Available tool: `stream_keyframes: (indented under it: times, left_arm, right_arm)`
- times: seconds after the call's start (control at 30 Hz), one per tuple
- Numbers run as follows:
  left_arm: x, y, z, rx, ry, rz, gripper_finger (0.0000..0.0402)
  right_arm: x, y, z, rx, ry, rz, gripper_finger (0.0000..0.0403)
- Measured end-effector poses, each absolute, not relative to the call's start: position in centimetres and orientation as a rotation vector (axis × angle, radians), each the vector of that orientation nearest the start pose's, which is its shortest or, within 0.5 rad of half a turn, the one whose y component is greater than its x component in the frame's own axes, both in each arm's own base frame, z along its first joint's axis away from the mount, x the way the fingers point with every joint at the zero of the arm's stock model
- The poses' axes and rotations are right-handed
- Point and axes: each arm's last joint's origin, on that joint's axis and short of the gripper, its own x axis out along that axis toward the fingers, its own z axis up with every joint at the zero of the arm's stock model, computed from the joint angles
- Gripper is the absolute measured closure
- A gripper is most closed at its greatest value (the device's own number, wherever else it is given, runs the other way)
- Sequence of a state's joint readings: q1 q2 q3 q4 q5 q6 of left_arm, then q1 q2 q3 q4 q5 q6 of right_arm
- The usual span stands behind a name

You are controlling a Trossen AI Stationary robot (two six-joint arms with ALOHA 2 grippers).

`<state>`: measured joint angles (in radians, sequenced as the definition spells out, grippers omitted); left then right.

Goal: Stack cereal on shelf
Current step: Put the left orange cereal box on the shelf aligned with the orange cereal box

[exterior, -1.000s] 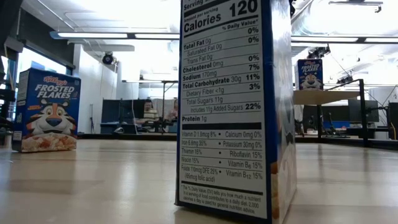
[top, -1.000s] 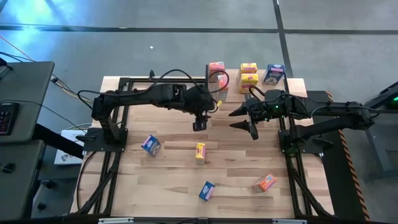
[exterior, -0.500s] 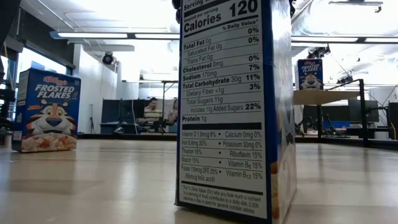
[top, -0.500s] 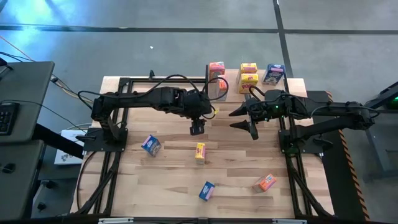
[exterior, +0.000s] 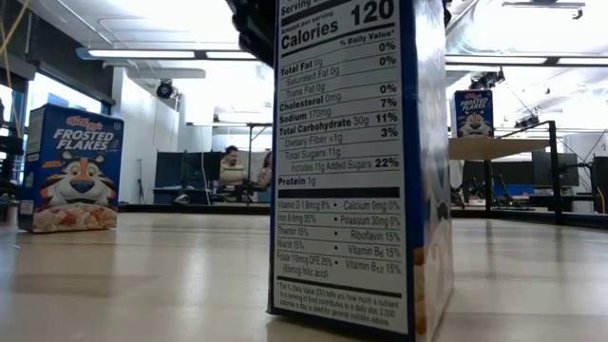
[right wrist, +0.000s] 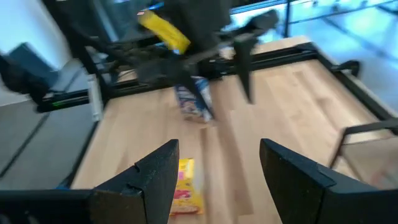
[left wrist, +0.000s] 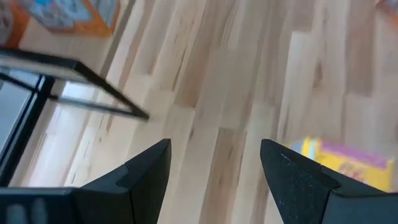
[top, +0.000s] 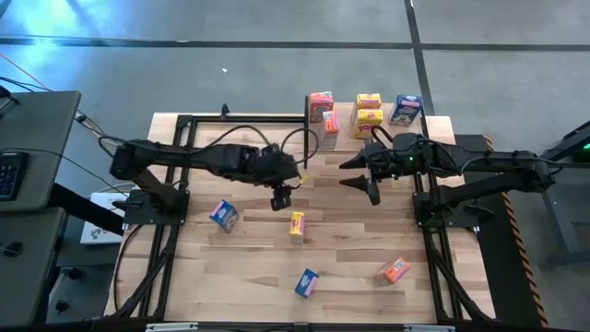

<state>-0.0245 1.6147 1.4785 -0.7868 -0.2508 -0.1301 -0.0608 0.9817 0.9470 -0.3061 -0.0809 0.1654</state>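
Observation:
My left gripper (top: 281,195) is open and hovers above the table, just far-left of a yellow cereal box (top: 297,225) lying there; the left wrist view shows that box (left wrist: 348,158) beyond the fingers. My right gripper (top: 346,175) is open and waits in the air near the shelf (exterior: 484,147). At the far edge stand two orange-pink boxes (top: 321,101), two stacked yellow ones (top: 369,109) and a blue one (top: 406,109). Two blue boxes (top: 224,215) (top: 306,282) and an orange-pink box (top: 394,270) rest on the tabletop.
A thin black shelf post (left wrist: 93,81) runs close beside my left fingers. In the low view the near blue box (exterior: 347,161) fills the middle and hides much behind it. Bare planks lie between the scattered boxes. A person sits far off in the room (exterior: 231,163).
My left gripper has drawn back from the shelf, moving toward the table's near and left edges and ending close to the yellow box on the table. Its fingers have stayed open. My right arm has kept still.

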Motion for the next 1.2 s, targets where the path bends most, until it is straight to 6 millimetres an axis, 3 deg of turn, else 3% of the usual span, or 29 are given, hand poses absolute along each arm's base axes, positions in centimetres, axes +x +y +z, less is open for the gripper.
stream_keyframes:
  times: [0.33, 0.53, 0.97, 1.2]
  left_arm:
    - [29.8, -1.4, 30.7, -0.019, 0.734, 0.309, 0.0163]
    - [27.7, -1.9, 29.4, -0.045, 0.7, 0.369, 0.0163]
    - [27.0, -2.3, 28.2, -0.068, 0.624, 0.353, 0.0163]
    - [27.1, -2.3, 28.3, -0.07, 0.618, 0.349, 0.0163]
  right_arm:
    - [21.2, -2.6, 35.2, 0.129, 0.206, -0.348, 0.0185]
    - [21.2, -4.1, 36.7, 0.143, 0.051, -0.418, 0.0185]
    - [20.6, -6.6, 38.0, 0.196, -0.105, -0.536, 0.0185]
    - [21.1, -7.2, 41.7, 0.148, -0.099, -0.527, 0.0185]
